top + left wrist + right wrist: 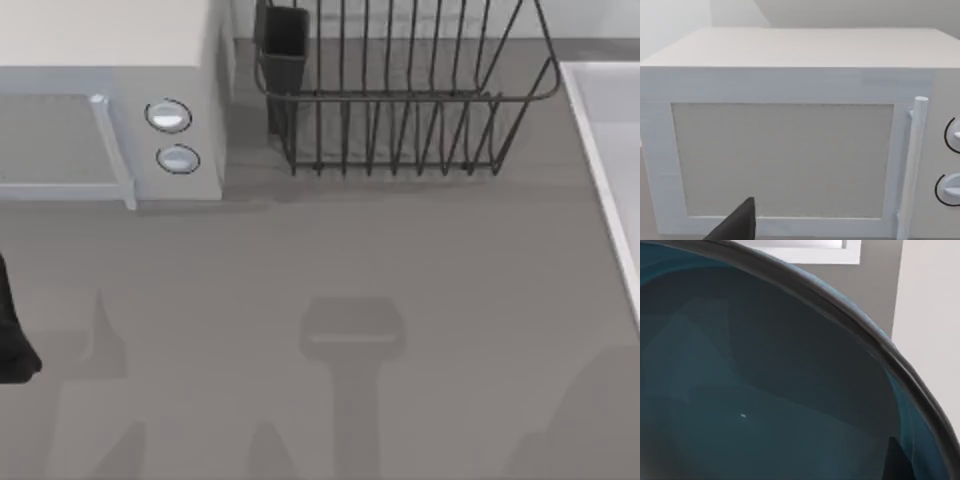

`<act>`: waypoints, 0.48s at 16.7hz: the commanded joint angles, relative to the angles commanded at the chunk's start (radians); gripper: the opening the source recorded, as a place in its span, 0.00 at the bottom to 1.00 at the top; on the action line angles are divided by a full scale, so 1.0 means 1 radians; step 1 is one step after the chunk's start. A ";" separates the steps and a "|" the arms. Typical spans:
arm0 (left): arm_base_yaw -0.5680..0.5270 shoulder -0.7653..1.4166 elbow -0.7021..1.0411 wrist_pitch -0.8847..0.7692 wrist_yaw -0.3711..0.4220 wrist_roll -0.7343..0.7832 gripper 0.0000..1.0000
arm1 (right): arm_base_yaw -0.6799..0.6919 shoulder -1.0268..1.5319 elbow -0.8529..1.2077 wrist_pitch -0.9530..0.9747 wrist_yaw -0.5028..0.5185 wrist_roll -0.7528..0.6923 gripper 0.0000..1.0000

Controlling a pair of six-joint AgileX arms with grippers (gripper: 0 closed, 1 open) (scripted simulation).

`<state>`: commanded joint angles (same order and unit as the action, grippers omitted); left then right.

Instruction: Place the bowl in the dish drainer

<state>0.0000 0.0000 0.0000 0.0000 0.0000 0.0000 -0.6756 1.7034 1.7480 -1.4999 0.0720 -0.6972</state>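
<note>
Bowl (765, 390) — one, teal, close under right wrist camera, grip unclear, one dish drainer (400, 95)

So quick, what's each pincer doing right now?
Left pincer: facing the white microwave-like box; state cannot be told.
Right pincer: close against the teal bowl; grip cannot be told.

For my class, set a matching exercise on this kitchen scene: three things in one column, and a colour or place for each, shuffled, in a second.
Things:
1. dish drainer
2. microwave
3. bowl

Descriptions:
A. white, at the table's back left
B. teal, close to the right wrist camera
C. dark wire, at the table's back centre

Pairs: 1-C, 2-A, 3-B
</note>
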 joint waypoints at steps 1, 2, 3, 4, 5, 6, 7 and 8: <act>0.000 0.000 0.000 0.000 0.000 0.000 1.00 | 0.053 -0.006 -0.001 0.046 0.033 0.030 0.00; 0.000 0.000 0.000 0.000 0.000 0.000 1.00 | 0.116 -0.013 -0.004 0.098 0.071 0.064 0.00; 0.000 0.000 0.000 0.000 0.000 0.000 1.00 | 0.189 -0.019 -0.010 0.156 0.113 0.101 0.00; 0.000 0.000 0.000 0.000 0.000 0.000 1.00 | 0.272 -0.026 -0.018 0.219 0.157 0.141 0.00; 0.000 0.000 0.000 0.000 0.000 0.000 1.00 | 0.363 -0.032 -0.029 0.285 0.203 0.184 0.00; 0.000 0.000 0.000 0.000 0.000 0.000 1.00 | 0.459 -0.039 -0.042 0.355 0.252 0.228 0.00; 0.000 0.000 0.000 0.000 0.000 0.000 1.00 | 0.561 -0.046 -0.057 0.427 0.302 0.273 0.00; 0.000 0.000 0.000 0.000 0.000 0.000 1.00 | 0.665 -0.054 -0.074 0.503 0.353 0.319 0.00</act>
<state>0.0000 0.0000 0.0000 0.0000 0.0000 0.0000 -0.0102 1.6489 1.6741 -0.9972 0.4245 -0.3782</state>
